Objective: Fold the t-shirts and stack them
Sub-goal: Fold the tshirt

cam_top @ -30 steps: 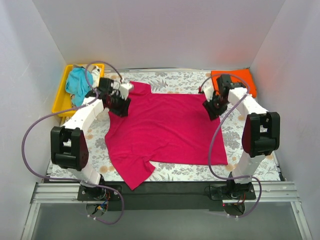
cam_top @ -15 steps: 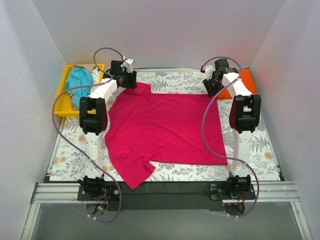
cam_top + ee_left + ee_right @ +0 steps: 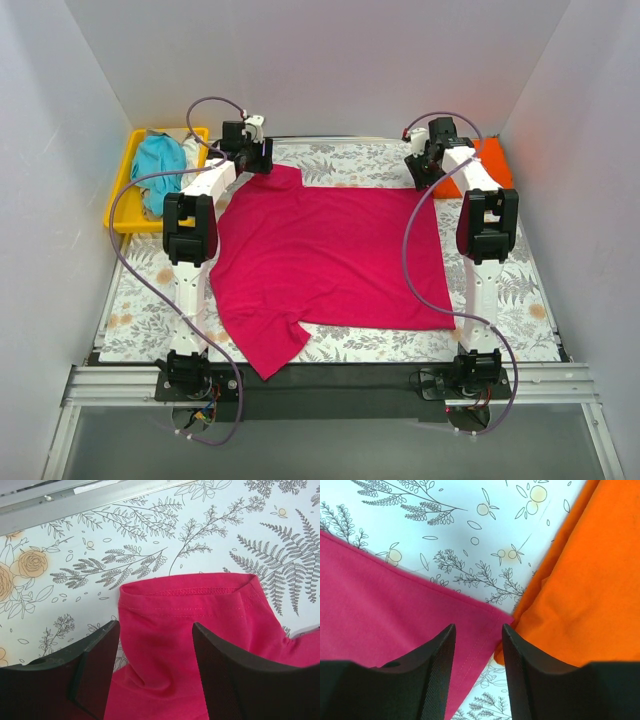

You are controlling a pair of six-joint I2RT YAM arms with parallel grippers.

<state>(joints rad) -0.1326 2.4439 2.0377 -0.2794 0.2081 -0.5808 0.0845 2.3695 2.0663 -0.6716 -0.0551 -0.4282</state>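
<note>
**Entry 1: pink shirt (image 3: 330, 260), the parts at the pincers.**
- Handling (est.): soft knit, light, limp, not fragile. No stiffness, so it will sag and trail when lifted, and prob. slides easily on the printed tabletop (image 3: 150, 290).
- Best hold (est.): the stitched edges, which are doubled and give more to bite on.
  - For L, the far sleeve hem (image 3: 200, 591).
  - For R, the far-right hem corner (image 3: 487, 614).
- Cloth lies flat, so a pinch must go low to get under the edge.

**Entry 2: L pincer (image 3: 154, 630).**
- Fingers well apart, nothing clamped.
- Sleeve cloth lies betw. them, with the stitched edge just beyond the tips.
- Can't tell whether the tips touch the cloth.

**Entry 3: R pincer (image 3: 477, 630).**
- Fingers parted, gap narrower than L's, nothing gripped.
- Sits over the hem corner.
- Can't tell if there is contact w/ the cloth.

**Entry 4: orange shirt (image 3: 580, 580).**
- Just beside the hem corner, on its right. The corner tip meets the orange edge, but which lies on top is unclear.
- Lies flat at the far-right corner of the tabletop, partly hidden by the R arm.
- Risk (est.): a R pinch set too far right could catch orange too.

**Entry 5: pink shirt, whole.**
- Spread flat mid-tabletop betw. the arms.
- Lies sideways, w/ sleeves to the left and bottom hem to the right.
- Second sleeve is at the near edge.
- No fold made yet.

**Entry 6: tray (image 3: 120, 205).**
- Yellow, at far left beside the tabletop.
- Holds the teal shirt (image 3: 160, 160), bunched, well apart from the pink one.
</note>
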